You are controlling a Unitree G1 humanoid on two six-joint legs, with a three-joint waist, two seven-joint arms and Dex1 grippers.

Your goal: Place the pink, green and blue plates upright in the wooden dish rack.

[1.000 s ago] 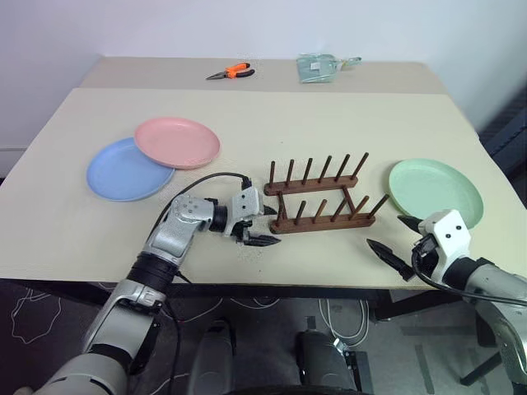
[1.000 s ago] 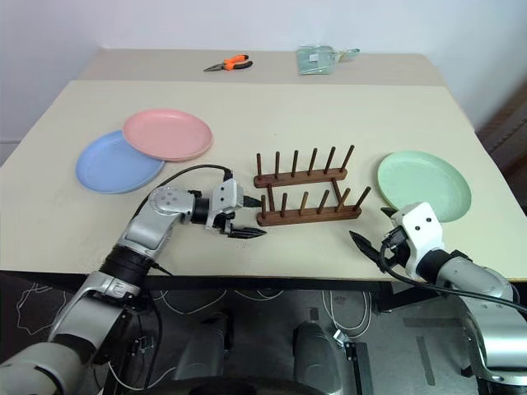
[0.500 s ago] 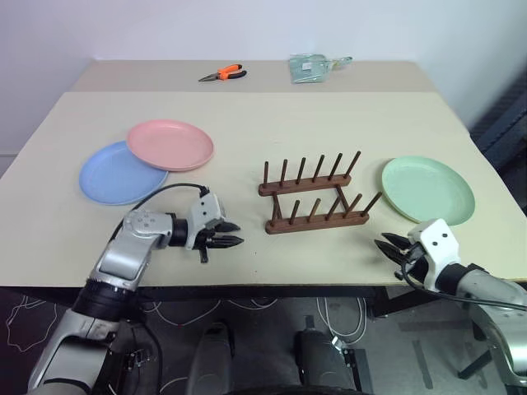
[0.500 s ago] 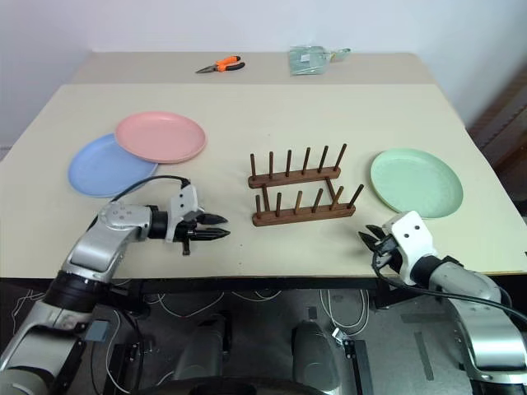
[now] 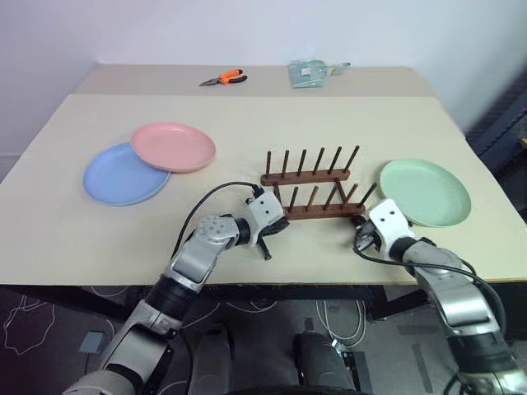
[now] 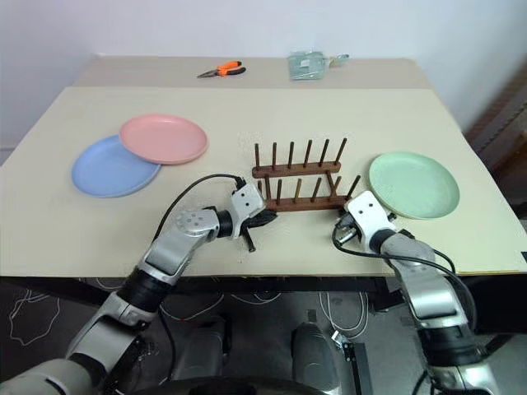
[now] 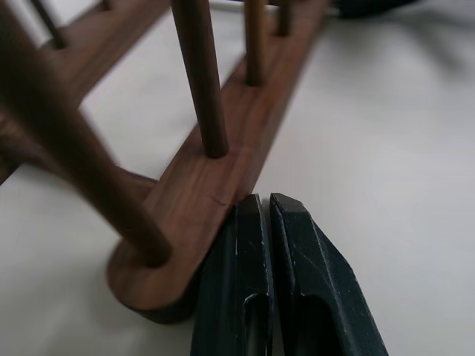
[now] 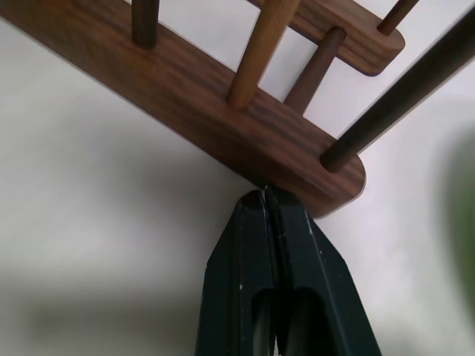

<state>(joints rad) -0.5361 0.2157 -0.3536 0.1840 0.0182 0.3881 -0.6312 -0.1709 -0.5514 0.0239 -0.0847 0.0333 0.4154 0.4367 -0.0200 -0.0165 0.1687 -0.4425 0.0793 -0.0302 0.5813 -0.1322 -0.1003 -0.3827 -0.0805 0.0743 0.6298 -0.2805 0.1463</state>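
Note:
The wooden dish rack (image 5: 311, 193) stands empty mid-table. The pink plate (image 5: 174, 146) lies flat at the left, overlapping the blue plate (image 5: 122, 174) beside it. The green plate (image 5: 425, 192) lies flat to the right of the rack. My left gripper (image 7: 266, 202) is shut with nothing in it, its tips against the left end of the rack's near rail (image 7: 215, 193). My right gripper (image 8: 266, 194) is also shut and holds nothing, its tips touching the same rail (image 8: 245, 126) close to its right end.
Orange-handled pliers (image 5: 225, 78) and a clear greenish packet (image 5: 311, 71) lie on the far table. The table's front edge (image 5: 263, 284) runs just behind both wrists. Bare tabletop lies between the rack and the plates.
Both grippers have gone from open to shut. The left one drew back to the left, then returned to the rack's left end. The right one moved forward to the rack's right end.

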